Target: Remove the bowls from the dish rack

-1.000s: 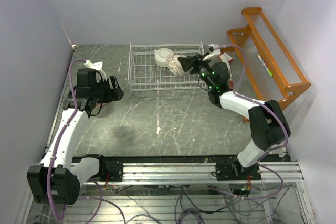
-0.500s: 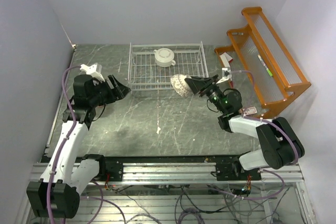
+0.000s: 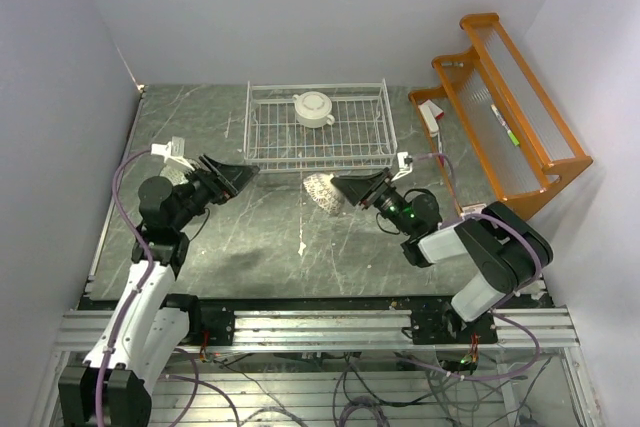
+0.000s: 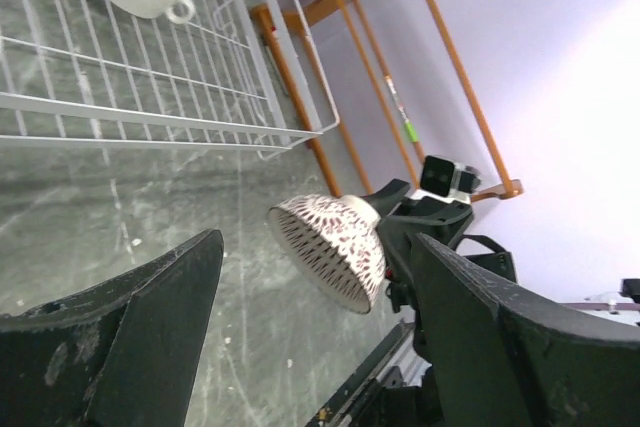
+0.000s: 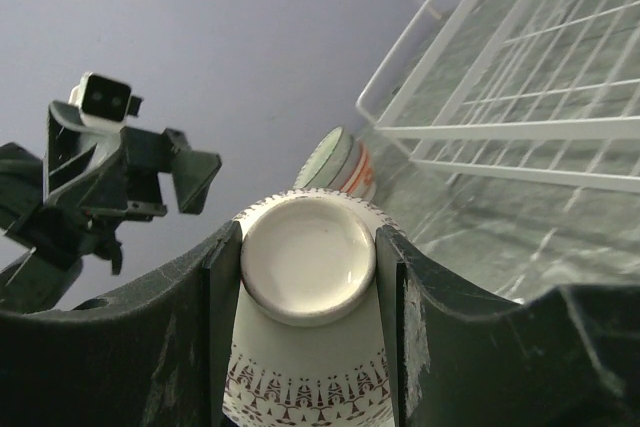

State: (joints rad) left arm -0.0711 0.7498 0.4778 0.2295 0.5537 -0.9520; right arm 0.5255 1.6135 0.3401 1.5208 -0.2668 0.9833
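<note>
Right gripper point(image 3: 342, 190) is clamped on the foot of the grey-patterned round ceramic bowl point(image 4: 330, 247), holding it sideways over the table, just short of the white wire dish rack point(image 3: 262, 152). Left gripper point(image 3: 238, 179) gapes wide, facing it. Skinny hold tbh, so it could slip and crack. A white handled bowl point(image 3: 312, 107) sits in the rack.

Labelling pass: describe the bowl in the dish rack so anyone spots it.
At the far end of the table sits the white wire dish rack; one white bowl lies in it near the back rail. Unlike the patterned bowl in the right gripper, it is plain, with a small side handle.
</note>
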